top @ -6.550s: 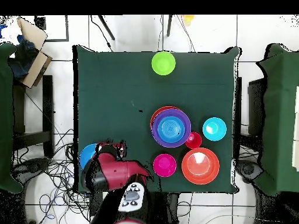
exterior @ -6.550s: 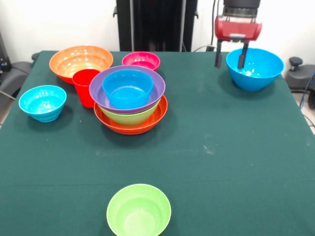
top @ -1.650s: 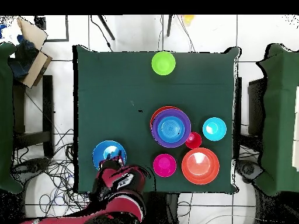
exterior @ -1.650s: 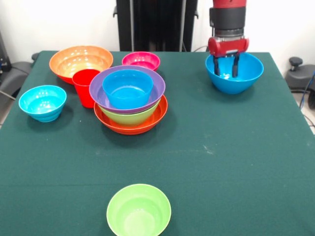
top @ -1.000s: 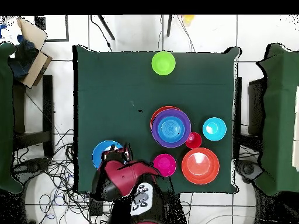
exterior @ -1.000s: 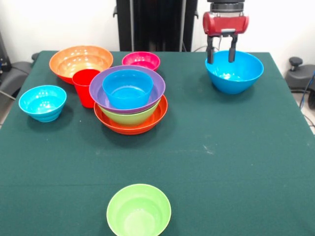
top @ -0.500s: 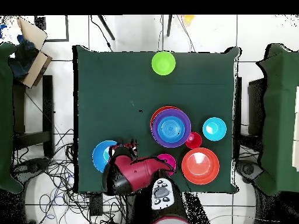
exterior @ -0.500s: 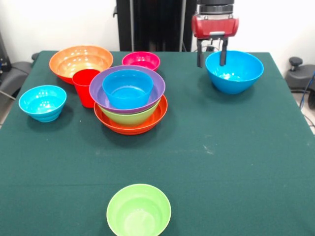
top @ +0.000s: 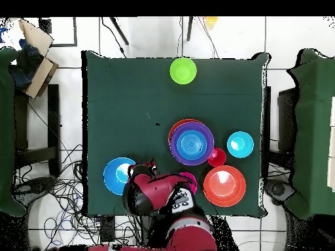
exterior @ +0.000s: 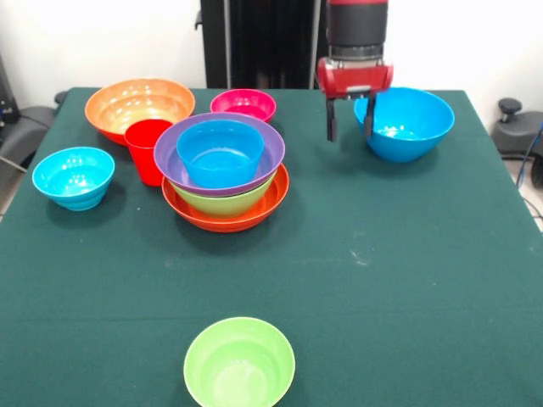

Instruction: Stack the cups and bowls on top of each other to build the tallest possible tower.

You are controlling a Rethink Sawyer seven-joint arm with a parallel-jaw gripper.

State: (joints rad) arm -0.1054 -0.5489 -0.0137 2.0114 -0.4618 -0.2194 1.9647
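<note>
Claw (exterior: 349, 127), fingers spread, empty, hanging above the bench (exterior: 407, 271) just beside the big blue bowl (exterior: 409, 122). Tower (exterior: 225, 170): wide orange base, green, purple, blue bowl on top, mid-bench. Loose: wide orange bowl (exterior: 138, 105), green bowl (exterior: 239, 363), small blue bowl (exterior: 74, 176), magenta bowl (exterior: 243, 104), red cup (exterior: 148, 149). Risk: glossy rim slipping from a shallow pinch, or a low carry clipping the tower.

Tower (top: 192, 142) (purple-rimmed) mid-table.
</note>
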